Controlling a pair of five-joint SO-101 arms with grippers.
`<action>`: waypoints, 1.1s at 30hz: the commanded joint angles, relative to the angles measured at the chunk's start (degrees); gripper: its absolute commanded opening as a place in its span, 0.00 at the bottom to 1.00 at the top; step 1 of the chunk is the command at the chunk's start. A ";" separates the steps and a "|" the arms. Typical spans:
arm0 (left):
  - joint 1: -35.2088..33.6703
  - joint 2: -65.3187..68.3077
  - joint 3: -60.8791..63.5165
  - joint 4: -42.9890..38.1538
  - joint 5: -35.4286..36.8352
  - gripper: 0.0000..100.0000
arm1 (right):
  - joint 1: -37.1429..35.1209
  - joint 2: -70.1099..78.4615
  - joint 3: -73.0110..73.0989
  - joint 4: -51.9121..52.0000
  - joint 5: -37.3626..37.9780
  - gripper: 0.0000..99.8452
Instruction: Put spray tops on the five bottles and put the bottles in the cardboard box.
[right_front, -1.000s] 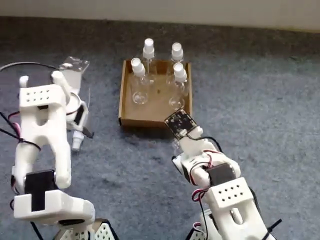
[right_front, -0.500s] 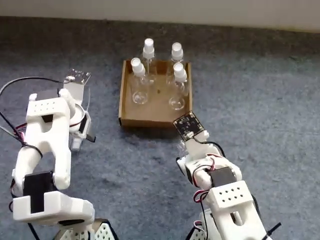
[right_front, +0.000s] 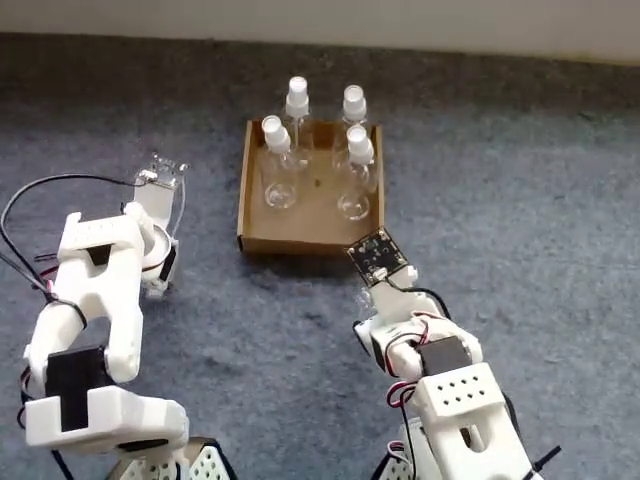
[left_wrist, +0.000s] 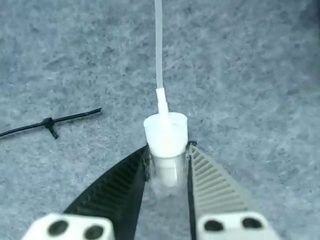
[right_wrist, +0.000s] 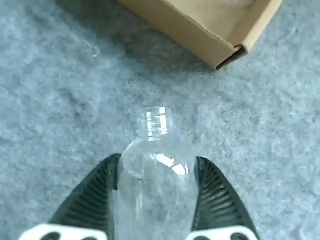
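Right pincer (right_wrist: 157, 159) pinches one clear uncapped plastic bottle (right_wrist: 152, 145) over grey carpet (right_wrist: 50, 75), near the box corner. Left pincer (left_wrist: 168, 146) pinches one white spray top (left_wrist: 165, 131). Beyond, one shallow brown cardboard box (right_front: 243, 205) holds four upright clear bottles with white spray tops (right_front: 281, 165).

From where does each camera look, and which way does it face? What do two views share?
High view: fixed above the carpet, facing down on cardboard box, left arm, right arm.
Left wrist view: on left wrist, along the left gripper, shut on a spray top.
Right wrist view: on right wrist, along the right gripper, shut on an uncapped bottle.
Shared: the cardboard box, in high and right wrist views.
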 joint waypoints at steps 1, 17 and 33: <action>-0.66 -2.24 -0.40 -0.35 -0.53 0.03 | 0.48 -0.92 -0.66 -1.10 -0.44 0.00; -2.33 -24.75 -8.04 42.99 -47.65 0.00 | 0.66 -0.92 -0.57 -1.10 -0.53 0.00; -3.47 -26.42 5.76 13.10 -52.04 0.28 | 0.75 -0.92 -0.66 -1.10 -3.25 0.00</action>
